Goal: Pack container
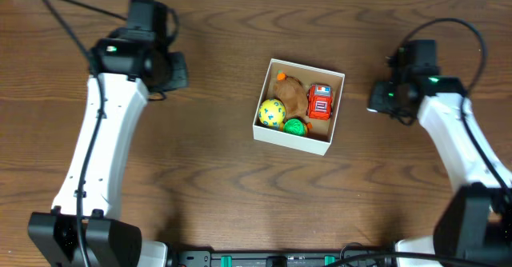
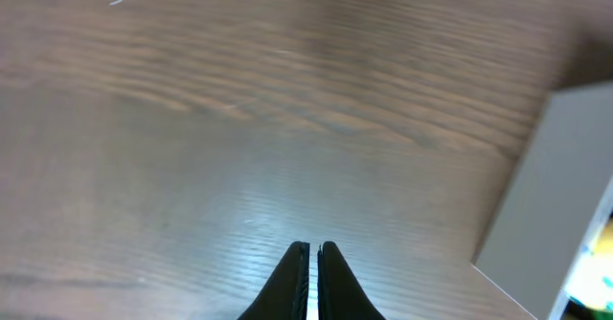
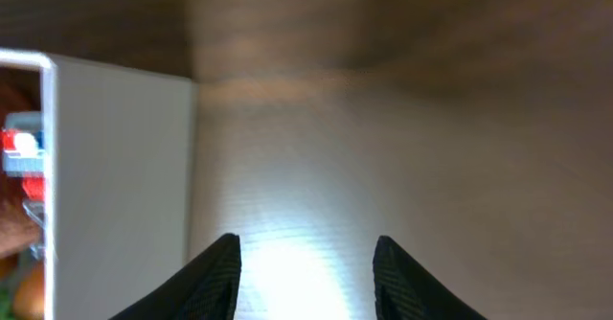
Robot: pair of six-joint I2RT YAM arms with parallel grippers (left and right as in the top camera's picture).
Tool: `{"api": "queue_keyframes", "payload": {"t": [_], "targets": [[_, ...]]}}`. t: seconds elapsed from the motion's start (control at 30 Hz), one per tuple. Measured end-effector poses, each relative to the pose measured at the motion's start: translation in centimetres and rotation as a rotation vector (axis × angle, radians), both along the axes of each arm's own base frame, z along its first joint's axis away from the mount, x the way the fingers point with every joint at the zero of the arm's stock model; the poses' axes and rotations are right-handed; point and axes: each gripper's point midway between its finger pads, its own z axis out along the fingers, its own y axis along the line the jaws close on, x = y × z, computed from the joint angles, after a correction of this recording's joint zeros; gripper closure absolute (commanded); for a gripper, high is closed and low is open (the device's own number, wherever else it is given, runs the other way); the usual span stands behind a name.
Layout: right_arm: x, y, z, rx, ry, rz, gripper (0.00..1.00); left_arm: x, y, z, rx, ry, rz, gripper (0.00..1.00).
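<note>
The container (image 1: 273,136), a small white-walled cardboard box, sits at the table's middle. It holds a yellow ball (image 1: 272,112), a green ball (image 1: 295,126), a red toy car (image 1: 320,102) and a brown plush toy (image 1: 293,93). My left gripper (image 1: 178,69) is shut and empty, well left of the box; its shut fingers (image 2: 313,251) hover over bare wood, and the box wall (image 2: 556,195) shows at the right edge of the left wrist view. My right gripper (image 1: 374,97) is open and empty just right of the box; its fingers (image 3: 306,241) are beside the box's white wall (image 3: 120,176).
The dark wooden table (image 1: 200,179) surrounds the box. Black cables run from both arms at the back. A black and green device (image 1: 280,259) lies along the front edge.
</note>
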Motion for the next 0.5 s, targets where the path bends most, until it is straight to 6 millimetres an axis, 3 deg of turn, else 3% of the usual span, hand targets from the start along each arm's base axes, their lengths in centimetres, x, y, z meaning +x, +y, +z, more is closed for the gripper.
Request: {"api": "queue_keyframes", "payload": {"t": [0.13,0.3,0.5], "targets": [[1.9,3.7,-2.5,0.047,-0.012,0.089,0.51,-0.3,1.7,-0.2,-0.009,0.015,0.052,0.93],[3.4,7.5,-4.9,0.094,-0.032,0.177,0.48,-0.3,1.8,-0.2,-0.017,0.018,0.057,0.93],[4.4,10.7,-4.5,0.120,-0.103,0.260,0.44,-0.3,1.8,-0.2,-0.019,0.019,0.056,0.93]]}}
